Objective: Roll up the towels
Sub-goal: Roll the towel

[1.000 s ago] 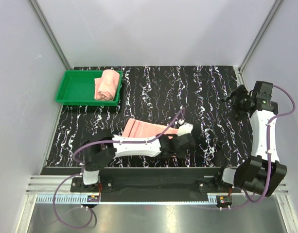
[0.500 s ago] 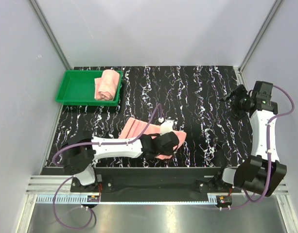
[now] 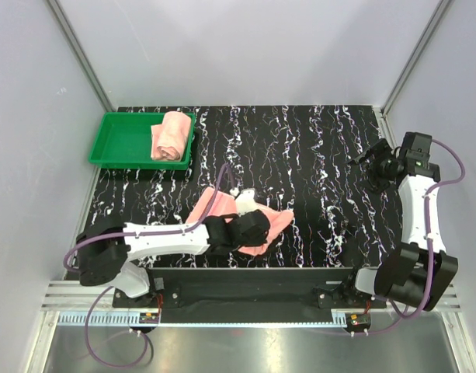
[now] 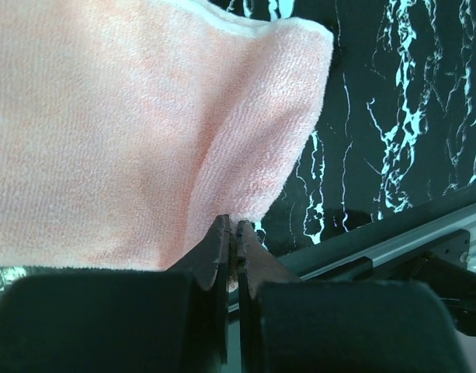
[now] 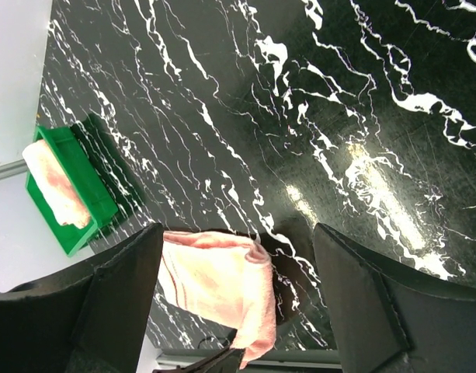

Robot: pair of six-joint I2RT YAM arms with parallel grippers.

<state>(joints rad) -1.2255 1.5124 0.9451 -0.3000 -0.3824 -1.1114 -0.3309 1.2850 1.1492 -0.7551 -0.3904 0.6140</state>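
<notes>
From above, the black white-veined bench (image 3: 315, 148) carries a green tray (image 3: 117, 144) at its far left corner. A rolled towel (image 3: 169, 136), salmon pink, lies inside the tray against its right wall. The spread towel (image 3: 275, 224) lies near the front edge of the bench, left of centre, rumpled, with faint stripes showing at its left end. The left arm reaches across from the left, and the left gripper (image 3: 251, 237) sits on top of this towel, covering its middle. The right gripper (image 3: 375, 167) hangs over bare bench by the right edge, well apart from both towels.

In the left wrist view, the left gripper (image 4: 231, 233) has its fingertips pressed together, pinching the near edge of the spread towel (image 4: 121, 132), whose terry surface fills most of the frame. A rounded towel corner lies on the bench (image 4: 393, 116), and a metal rail (image 4: 354, 249) runs just beyond.

In the right wrist view, the right gripper (image 5: 238, 233) has its fingers wide apart and holds nothing. Between them, far off, lies the spread towel (image 5: 214, 284); the green tray (image 5: 98, 202) with the rolled towel (image 5: 55, 186) inside it is at the left, beyond the left finger.
</notes>
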